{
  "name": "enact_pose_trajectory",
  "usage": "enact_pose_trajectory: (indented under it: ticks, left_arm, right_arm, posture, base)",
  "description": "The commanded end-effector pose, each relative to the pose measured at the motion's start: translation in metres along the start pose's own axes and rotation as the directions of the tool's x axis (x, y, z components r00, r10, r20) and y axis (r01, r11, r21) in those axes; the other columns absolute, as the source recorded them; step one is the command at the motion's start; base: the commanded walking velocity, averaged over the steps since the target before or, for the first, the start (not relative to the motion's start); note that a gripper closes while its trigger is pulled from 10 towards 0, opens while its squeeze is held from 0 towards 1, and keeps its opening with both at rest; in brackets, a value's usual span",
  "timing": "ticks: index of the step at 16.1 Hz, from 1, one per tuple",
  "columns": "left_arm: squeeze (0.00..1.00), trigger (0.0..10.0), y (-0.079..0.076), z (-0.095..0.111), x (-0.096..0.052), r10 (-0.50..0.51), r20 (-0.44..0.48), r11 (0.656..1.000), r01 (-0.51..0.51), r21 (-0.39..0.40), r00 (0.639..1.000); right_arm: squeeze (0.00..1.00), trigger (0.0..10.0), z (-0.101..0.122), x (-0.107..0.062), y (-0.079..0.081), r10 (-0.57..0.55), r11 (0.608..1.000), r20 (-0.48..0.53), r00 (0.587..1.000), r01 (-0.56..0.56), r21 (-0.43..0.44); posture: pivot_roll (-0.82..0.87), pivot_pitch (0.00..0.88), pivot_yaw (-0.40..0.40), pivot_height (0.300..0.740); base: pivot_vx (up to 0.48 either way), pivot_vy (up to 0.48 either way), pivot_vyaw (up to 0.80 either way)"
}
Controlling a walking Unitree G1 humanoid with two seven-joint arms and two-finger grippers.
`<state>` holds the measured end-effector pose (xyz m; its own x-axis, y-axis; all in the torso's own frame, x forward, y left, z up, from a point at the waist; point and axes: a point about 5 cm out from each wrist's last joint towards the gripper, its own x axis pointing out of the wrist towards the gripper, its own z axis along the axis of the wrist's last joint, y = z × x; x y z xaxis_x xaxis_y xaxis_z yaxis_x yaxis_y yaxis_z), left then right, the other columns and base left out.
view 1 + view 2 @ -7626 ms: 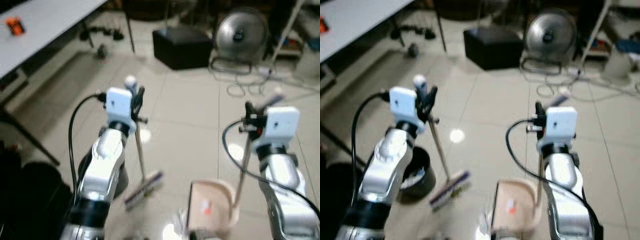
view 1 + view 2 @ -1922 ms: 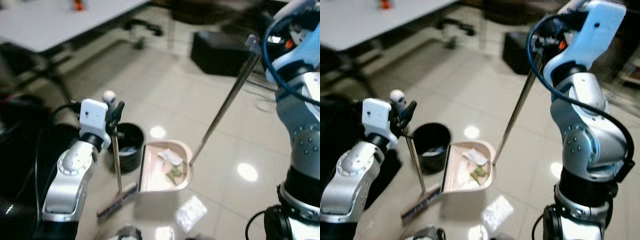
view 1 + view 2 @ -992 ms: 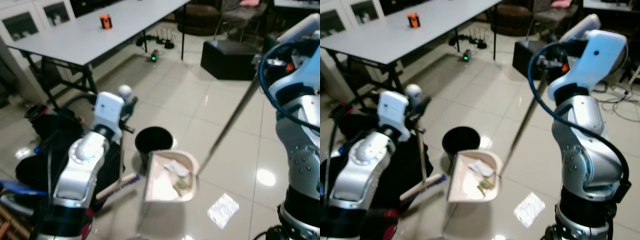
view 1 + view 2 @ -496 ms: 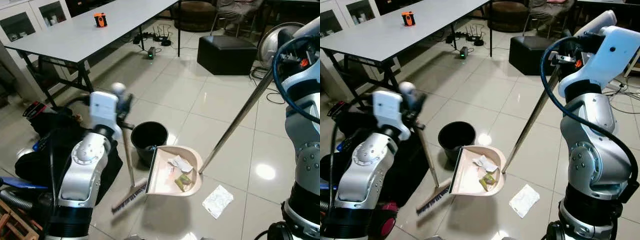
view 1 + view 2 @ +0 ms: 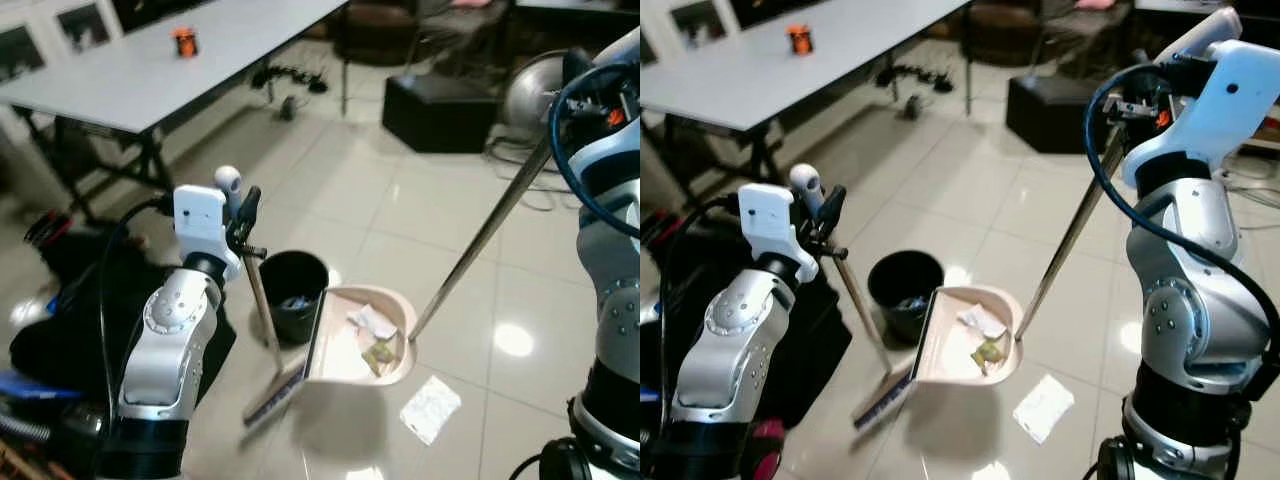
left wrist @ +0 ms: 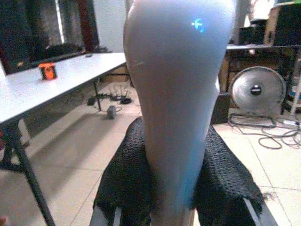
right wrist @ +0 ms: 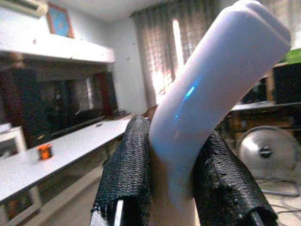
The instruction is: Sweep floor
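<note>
**A:** What is nearest to the robot?

**B:** A crumpled white paper (image 5: 430,409) lies on the floor (image 5: 400,210), at about 5 o'clock from the dustpan (image 5: 362,348). It is not swept up yet. The brush head (image 5: 272,393) sits low at 7 o'clock from the pan, just beside its open edge.

**A:** Who holds what?

**B:** The left tool (image 5: 243,212) is clenched around the top of the broom (image 5: 260,310). The wrist view shows its black pads (image 6: 126,174) pressed on the pale handle. The right tool (image 5: 1122,100) is clenched around the dustpan's long pole (image 5: 1065,235). That pole leans up toward 1 o'clock.

**A:** What does the next move turn on?

**B:** The pan holds some scraps (image 5: 372,338), and the black bin (image 5: 292,293) stands touching or just beside it, at 10 o'clock. I think the pan needs to tip that way. The right arm holds the pan, so it does the tipping.

**A:** Anything in the way?

**B:** The broom stick stands right in front of the bin, so it may bump. Farther off are a grey desk (image 5: 170,70) at 11 o'clock, a black box (image 5: 450,100) at 12, and a fan (image 5: 530,90) with cables at 1.
</note>
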<state>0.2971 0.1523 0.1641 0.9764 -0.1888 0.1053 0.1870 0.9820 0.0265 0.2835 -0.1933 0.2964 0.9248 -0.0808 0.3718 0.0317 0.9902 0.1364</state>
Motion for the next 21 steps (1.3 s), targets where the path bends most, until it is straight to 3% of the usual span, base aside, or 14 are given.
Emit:
enact_pose_trajectory:
  ticks: [1,5,7,16,21]
  left_arm:
    - [0.0,10.0,0.003,0.007,-0.001,0.014,0.027,1.0,-0.015,0.022,1.0]
    - [0.0,10.0,0.003,0.006,-0.004,0.02,0.019,1.0,-0.02,0.022,1.0]
    - [0.0,10.0,0.003,0.005,-0.005,0.023,0.015,0.999,-0.023,0.021,1.0]
    - [0.0,10.0,0.006,0.002,-0.018,0.053,-0.009,0.998,-0.052,0.032,0.999]
    - [0.0,10.0,0.007,0.001,-0.02,0.042,-0.021,0.998,-0.041,0.042,0.999]
  right_arm:
    - [0.0,10.0,0.006,0.002,0.002,0.008,1.0,0.028,1.0,-0.009,0.028]
    - [0.0,10.0,0.006,0.004,0.003,0.024,1.0,0.017,1.0,-0.024,0.008]
    - [0.0,10.0,0.005,0.005,0.004,0.027,1.0,0.019,0.999,-0.027,0.004]
    - [0.0,10.0,0.002,0.009,0.005,0.028,0.997,0.023,0.999,-0.03,0.069]
    - [0.0,10.0,0.002,0.008,-0.006,-0.027,0.993,0.042,0.999,0.022,0.114]
  posture:
    - [-0.12,0.001,0.05,0.74]
    - [-0.12,0.005,0.038,0.74]
    - [-0.12,0.006,0.032,0.74]
    - [-0.09,0.009,0.007,0.74]
    - [-0.08,0.009,0.022,0.74]
  base:
    - [0.345,0.0,0.0]
    - [0.348,0.0,0.0]
    - [0.347,0.0,0.8]
    - [0.345,0.0,0.0]
    - [0.346,0.0,0.0]
